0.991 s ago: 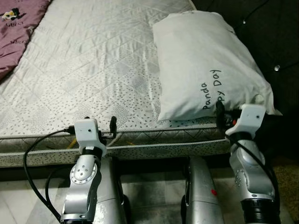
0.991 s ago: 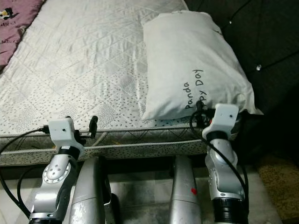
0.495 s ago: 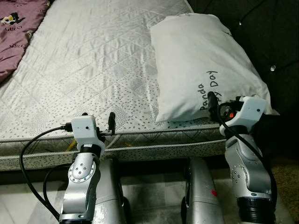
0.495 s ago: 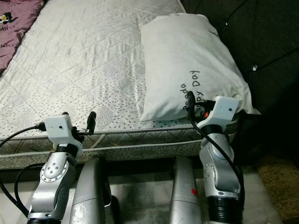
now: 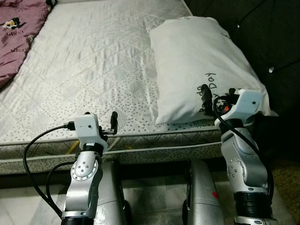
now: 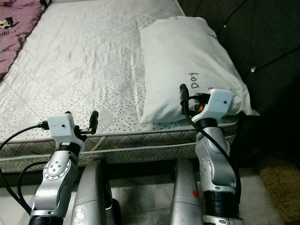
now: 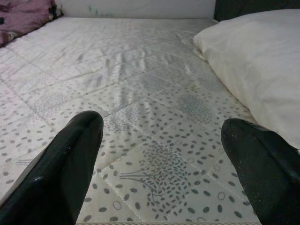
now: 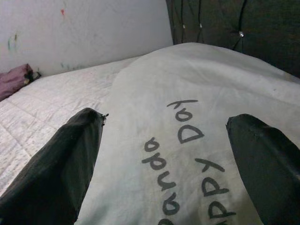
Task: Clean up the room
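A white pillow (image 5: 201,61) printed "Panda Happy Day" lies on the right side of the bare quilted mattress (image 5: 93,56), against the dark headboard. My right gripper (image 5: 217,91) is open over the pillow's near end, its two fingers spread either side of the lettering (image 8: 180,136). In the right wrist view the right gripper (image 8: 166,117) has nothing between its fingers. My left gripper (image 5: 101,116) hovers open at the mattress's near edge, left of the pillow. The left wrist view has the left gripper (image 7: 161,126) looking along the dotted cover with nothing between the fingers.
A purple blanket (image 5: 16,37) lies bunched at the far left of the bed. A dark tufted headboard (image 5: 262,33) runs along the right. Pale floor tiles (image 5: 154,197) show below the bed edge and a brown rug (image 5: 288,183) at the lower right.
My right gripper has risen and reached forward from the pillow's near corner onto its lettered end. The left gripper stays at the mattress edge. The camera has shifted a little.
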Available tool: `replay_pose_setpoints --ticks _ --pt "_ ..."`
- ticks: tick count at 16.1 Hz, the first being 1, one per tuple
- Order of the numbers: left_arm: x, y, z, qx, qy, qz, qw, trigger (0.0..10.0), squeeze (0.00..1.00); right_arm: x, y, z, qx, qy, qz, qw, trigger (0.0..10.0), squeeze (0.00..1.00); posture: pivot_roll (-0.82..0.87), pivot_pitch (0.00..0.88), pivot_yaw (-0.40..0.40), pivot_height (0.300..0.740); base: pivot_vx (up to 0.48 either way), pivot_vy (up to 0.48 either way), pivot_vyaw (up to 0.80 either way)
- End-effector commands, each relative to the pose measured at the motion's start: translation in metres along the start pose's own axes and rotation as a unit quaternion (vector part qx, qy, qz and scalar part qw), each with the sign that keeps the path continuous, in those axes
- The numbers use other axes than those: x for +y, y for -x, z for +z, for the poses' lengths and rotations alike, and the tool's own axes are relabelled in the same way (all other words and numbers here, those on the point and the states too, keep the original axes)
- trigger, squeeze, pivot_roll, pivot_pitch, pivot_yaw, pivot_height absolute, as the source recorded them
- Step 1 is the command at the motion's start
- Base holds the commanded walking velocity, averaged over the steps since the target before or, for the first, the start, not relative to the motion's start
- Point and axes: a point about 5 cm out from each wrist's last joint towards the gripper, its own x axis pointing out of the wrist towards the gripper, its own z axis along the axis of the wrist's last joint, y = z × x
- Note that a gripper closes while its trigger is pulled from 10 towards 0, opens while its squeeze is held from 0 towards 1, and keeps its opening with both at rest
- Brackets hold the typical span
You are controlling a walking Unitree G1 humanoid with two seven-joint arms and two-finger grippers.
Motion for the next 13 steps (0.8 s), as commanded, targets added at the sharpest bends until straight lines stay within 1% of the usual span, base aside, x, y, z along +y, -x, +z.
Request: replay_pose_setpoints --ticks 1,8,9,11,13 --pt "0.0024 0.0004 -0.001 0.002 0.001 0.003 1.0 10.0 0.0 0.0009 -0.0013 0.0053 -0.008 0.0 0.005 1.0 10.0 0.0 -0.04 0.019 0.077 0.578 0.0 0.0 0.0" --pt "0.0024 -0.0014 -0.0006 0.001 -0.003 0.0 1.0 10.0 0.0 -0.0018 -0.001 0.0029 -0.003 0.006 -0.003 1.0 10.0 0.0 -0.04 0.022 0.085 0.658 0.0 0.0 0.0" --pt "0.0025 -0.0018 -0.0003 0.0 -0.003 0.0 1.0 10.0 0.0 -0.0018 -0.001 0.0028 -0.003 0.005 -0.004 1.0 10.0 0.0 -0.04 0.022 0.084 0.663 0.0 0.0 0.0" --pt "0.0021 -0.0027 0.0002 -0.001 -0.005 0.0 1.0 10.0 0.0 -0.0035 -0.001 0.0012 0.001 0.0 -0.011 1.0 10.0 0.0 -0.04 0.022 0.086 0.688 0.0 0.0 0.0" --pt "0.0018 -0.0029 -0.0006 0.002 -0.008 0.002 1.0 10.0 0.0 -0.0046 -0.0009 -0.0004 0.005 -0.002 -0.015 1.0 10.0 0.0 -0.04 0.021 0.087 0.688 0.0 0.0 0.0"
